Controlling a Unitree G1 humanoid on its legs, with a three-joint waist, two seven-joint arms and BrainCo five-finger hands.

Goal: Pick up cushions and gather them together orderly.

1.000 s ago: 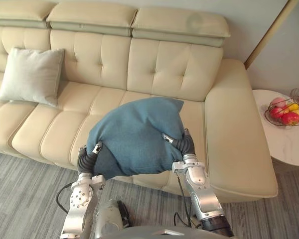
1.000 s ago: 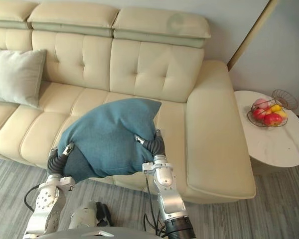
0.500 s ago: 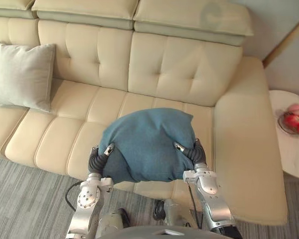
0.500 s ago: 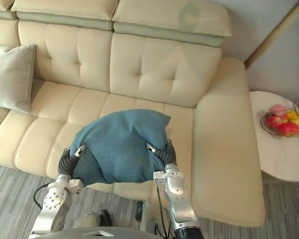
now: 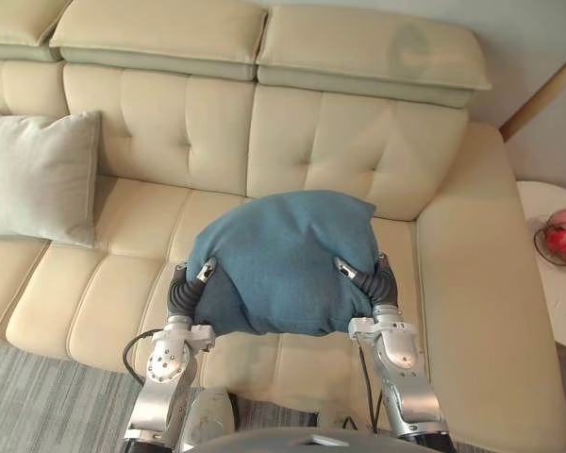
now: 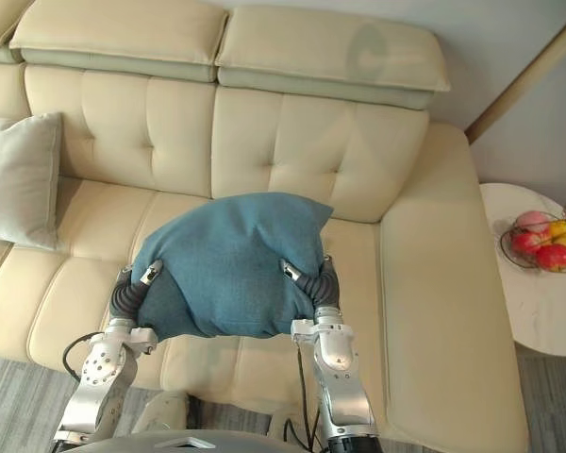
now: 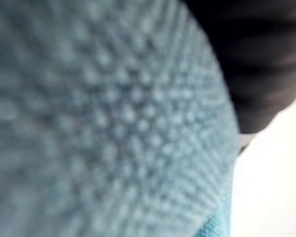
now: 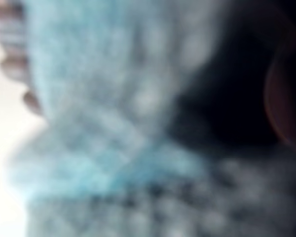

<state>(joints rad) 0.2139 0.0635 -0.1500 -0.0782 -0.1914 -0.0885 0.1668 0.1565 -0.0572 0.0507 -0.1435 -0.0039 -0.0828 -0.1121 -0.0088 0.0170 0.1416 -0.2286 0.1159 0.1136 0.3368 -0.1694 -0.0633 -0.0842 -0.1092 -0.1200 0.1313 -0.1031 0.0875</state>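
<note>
A blue cushion (image 5: 283, 260) is held up between both hands over the right-hand seat of a cream sofa (image 5: 340, 151). The left hand (image 5: 180, 296) is set against its 8 o'clock edge and the right hand (image 5: 379, 286) against its 4 o'clock edge. The dark wrist covers and silver fingertips are seen; both hands are clamped on the cloth.

Bare seat is left open from the cushion's 9 o'clock side as far as a grey cushion (image 5: 33, 175), which is leaned on the backrest and cut off by the frame edge. At 12 o'clock the tufted backrest stands close behind. At 3 o'clock a strip of seat is open before the wide armrest. Beyond the armrest a white side table (image 6: 538, 311) with a fruit basket (image 6: 540, 243) is partly cut off.

In both wrist views blurred blue weave is seen pressed right up to the lens.

Compared with a second ago, the camera has been carried nearer the sofa. The cushion, then hanging past the seat's front edge over the grey carpet (image 5: 38, 406), now appears to be wholly over the seat.
</note>
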